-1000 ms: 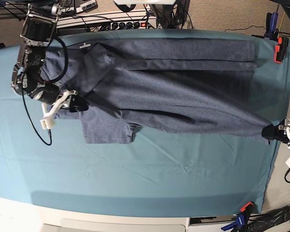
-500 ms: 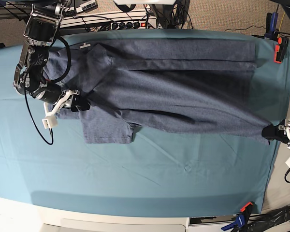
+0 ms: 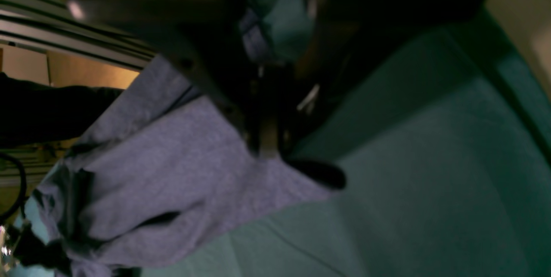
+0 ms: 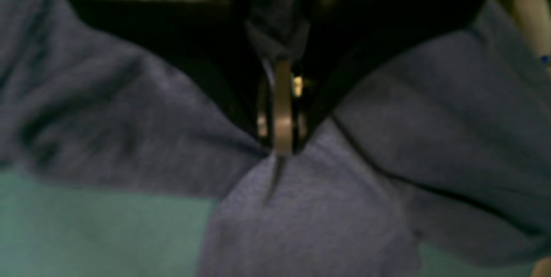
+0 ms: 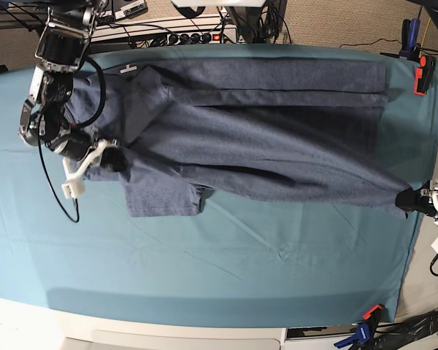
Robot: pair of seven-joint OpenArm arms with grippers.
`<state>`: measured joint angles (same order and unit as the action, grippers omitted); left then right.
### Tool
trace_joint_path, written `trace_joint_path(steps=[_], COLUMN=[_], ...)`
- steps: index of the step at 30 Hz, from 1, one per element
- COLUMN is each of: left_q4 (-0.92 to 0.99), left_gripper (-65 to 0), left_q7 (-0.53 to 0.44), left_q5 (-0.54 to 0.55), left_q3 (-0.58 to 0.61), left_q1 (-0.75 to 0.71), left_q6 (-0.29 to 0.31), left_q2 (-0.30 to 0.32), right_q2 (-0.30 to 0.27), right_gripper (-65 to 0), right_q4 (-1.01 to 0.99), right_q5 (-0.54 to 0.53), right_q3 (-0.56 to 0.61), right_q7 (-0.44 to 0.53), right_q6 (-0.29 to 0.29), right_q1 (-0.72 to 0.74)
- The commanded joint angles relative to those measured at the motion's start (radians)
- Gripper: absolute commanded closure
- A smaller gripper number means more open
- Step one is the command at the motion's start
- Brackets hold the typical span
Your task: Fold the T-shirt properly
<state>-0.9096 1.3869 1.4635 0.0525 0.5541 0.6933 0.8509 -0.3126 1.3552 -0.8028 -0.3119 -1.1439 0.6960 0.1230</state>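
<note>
T-shirt (image 5: 263, 138) spread along far side of teal table cloth (image 5: 226, 284), one sleeve (image 5: 164, 197) jutting toward middle. Right gripper (image 5: 117, 162) pinched on shirt fabric near shoulder; left gripper (image 5: 409, 200) clamped on hem corner at cloth's edge. Risks, as judged: thin pinch slipping on lift; uneven pull between arms skewing fold; jaws snagging cloth underneath, dragging it.

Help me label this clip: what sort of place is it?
Probably a robotics lab bench, not a home: a teal table cloth held by orange-and-blue spring clamps, a black power strip with cables behind it, and a slate blue-grey T-shirt spread out.
</note>
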Motion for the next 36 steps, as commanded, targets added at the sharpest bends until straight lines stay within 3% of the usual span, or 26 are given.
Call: trace_joint_path(steps=[1,10,18,27,36], left_q4=[-0.011,-0.011,-0.011,-0.011,-0.011], left_gripper=[0.0,0.0,0.0,0.0,0.0], left_q7=[-0.019,-0.024,-0.026,-0.033,-0.243], left_q5=[0.02,0.02,0.02,0.02,0.0], left_q3=[-0.007,-0.007,-0.007,-0.007,-0.007], left_q1=[0.027,0.027,0.027,0.027,0.028], left_q6=[0.005,0.005,0.005,0.005,0.005], left_q2=[0.027,0.027,0.021,-0.005,-0.053], right_q2=[-0.017,-0.017,-0.017,-0.018,-0.024], right_gripper=[0.0,0.0,0.0,0.0,0.0], right_q4=[0.018,0.018,-0.037,-0.177,-0.177], right_q5=[-0.007,0.201,0.352,0.348,0.347], right_q3=[-0.005,-0.005,-0.003,-0.003,-0.004], right_q7=[0.042,0.139,0.276,0.306,0.307], right_q6=[0.002,0.002,0.002,0.002,0.002], right_q1=[0.045,0.223,0.282,0.304,0.304])
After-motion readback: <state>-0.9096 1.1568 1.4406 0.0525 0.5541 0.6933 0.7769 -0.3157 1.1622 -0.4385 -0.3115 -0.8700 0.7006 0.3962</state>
